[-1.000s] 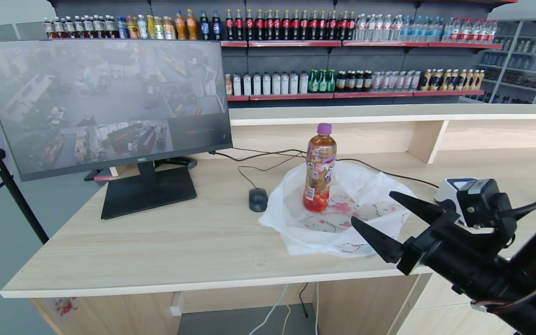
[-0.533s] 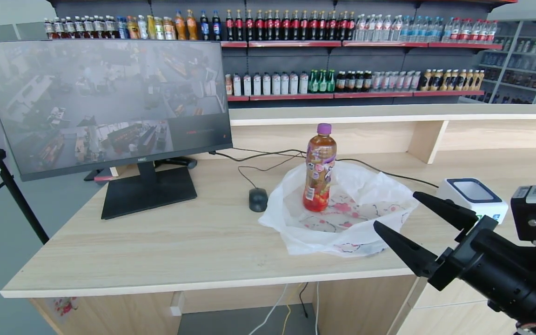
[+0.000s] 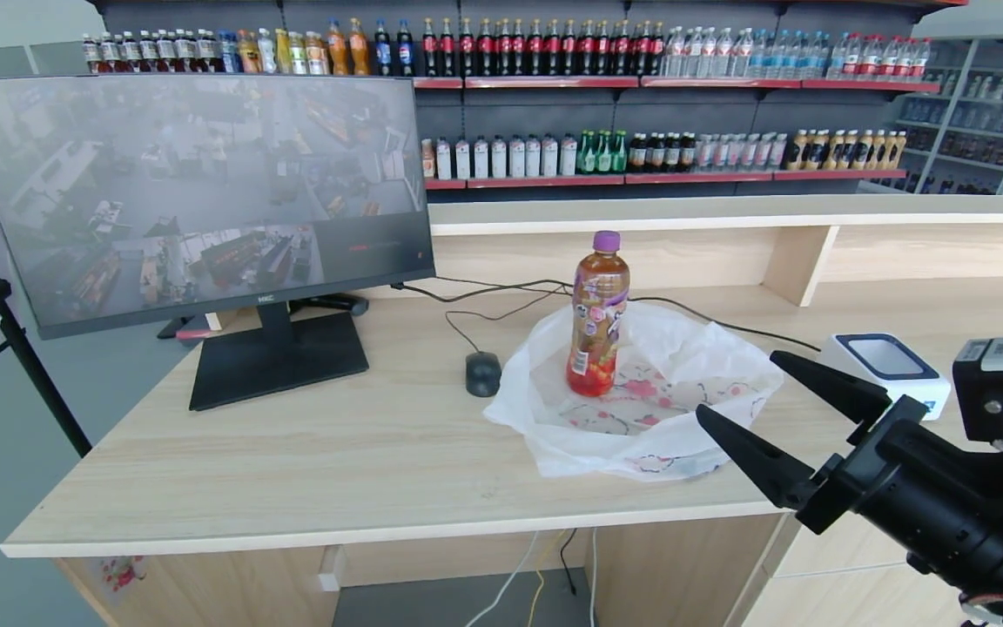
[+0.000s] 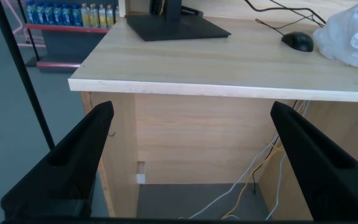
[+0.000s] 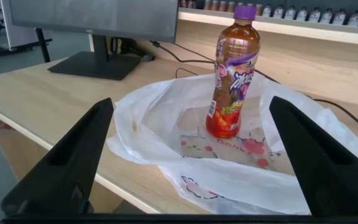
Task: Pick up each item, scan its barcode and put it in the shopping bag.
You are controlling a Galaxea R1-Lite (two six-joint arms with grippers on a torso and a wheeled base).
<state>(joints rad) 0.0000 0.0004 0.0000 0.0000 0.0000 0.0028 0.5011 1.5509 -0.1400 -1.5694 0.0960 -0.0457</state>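
Note:
An orange-brown drink bottle (image 3: 598, 313) with a purple cap stands upright inside the opened white shopping bag (image 3: 641, 418) on the wooden counter. My right gripper (image 3: 738, 385) hangs open and holds nothing, just off the bag's front right rim, apart from the bottle. In the right wrist view the bottle (image 5: 234, 68) and bag (image 5: 229, 168) lie ahead between the spread fingers of the right gripper (image 5: 191, 106). The white barcode scanner (image 3: 885, 364) sits to the right of the bag. My left gripper (image 4: 191, 118) is open and holds nothing, low in front of the counter's left front corner.
A large monitor (image 3: 197, 192) on a black stand occupies the counter's left side, with a black mouse (image 3: 482, 373) and cables between it and the bag. A raised ledge and drink shelves stand behind. A black tripod leg (image 4: 17, 81) is left of the counter.
My right gripper has drawn back to the right, away from the bag, uncovering the scanner; it stays open. The bottle and bag have not moved.

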